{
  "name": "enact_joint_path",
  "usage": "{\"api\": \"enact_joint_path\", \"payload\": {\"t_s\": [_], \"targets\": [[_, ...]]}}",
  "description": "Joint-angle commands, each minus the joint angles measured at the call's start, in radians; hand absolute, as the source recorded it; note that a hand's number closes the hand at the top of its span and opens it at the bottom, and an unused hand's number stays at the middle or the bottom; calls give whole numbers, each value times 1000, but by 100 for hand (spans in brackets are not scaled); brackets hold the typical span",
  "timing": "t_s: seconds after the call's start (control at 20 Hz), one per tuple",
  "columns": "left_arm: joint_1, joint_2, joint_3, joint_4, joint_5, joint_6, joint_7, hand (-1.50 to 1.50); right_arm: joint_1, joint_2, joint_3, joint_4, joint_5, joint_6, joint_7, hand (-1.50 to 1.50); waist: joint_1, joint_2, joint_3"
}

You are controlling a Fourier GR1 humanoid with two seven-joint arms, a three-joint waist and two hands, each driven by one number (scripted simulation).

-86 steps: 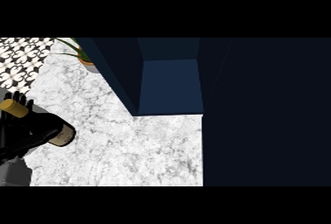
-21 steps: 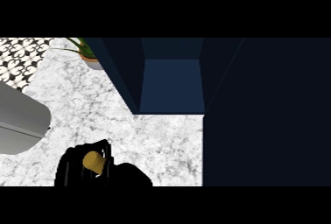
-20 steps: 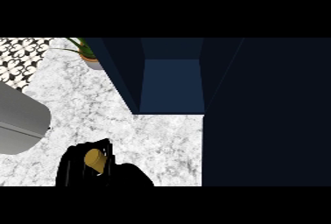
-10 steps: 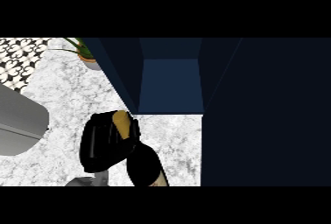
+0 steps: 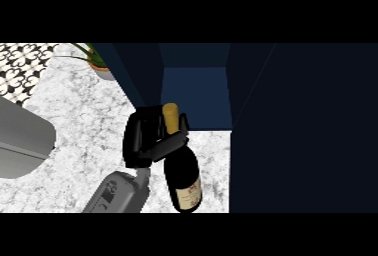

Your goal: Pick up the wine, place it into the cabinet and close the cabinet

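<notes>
A dark glass wine bottle with gold-foil neck and pale label is held above the marbled white bench, its neck at the open blue cabinet, the black hand curled round it.

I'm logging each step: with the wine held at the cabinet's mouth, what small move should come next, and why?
Probably ease the wine forward into the cabinet. The hand is curled round the bottle's neck, its gold top already at the open compartment's front edge, but the body lies over the counter.
</notes>
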Motion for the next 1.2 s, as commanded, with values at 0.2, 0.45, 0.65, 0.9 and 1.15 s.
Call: {"api": "enact_joint_path", "payload": {"t_s": [0.2, 0.45, 0.65, 0.9, 1.15], "targets": [[-64, 0, -144, 26, 35, 174, 22, 150, -33, 25, 31, 47, 60, -12, -18, -150, 5, -1, 0], [-98, 0, -139, 248, 170, 152, -158, 150, -67, -32, -60, 8, -53, 4, 45, -150, -1, 1, 0], [-179, 0, -121, 345, 210, 173, -174, 150, 11, 41, 33, 53, 55, 24, -63, -150, -1, 1, 0], [-137, 0, -66, 382, 238, 92, -218, 150, -41, -5, -43, 27, -30, 9, 19, -150, 3, 0, 0], [-143, 0, -75, 491, 303, 52, -309, 150, -10, -3, -37, -36, -54, 11, 51, -150, 1, 0, 0]]}}
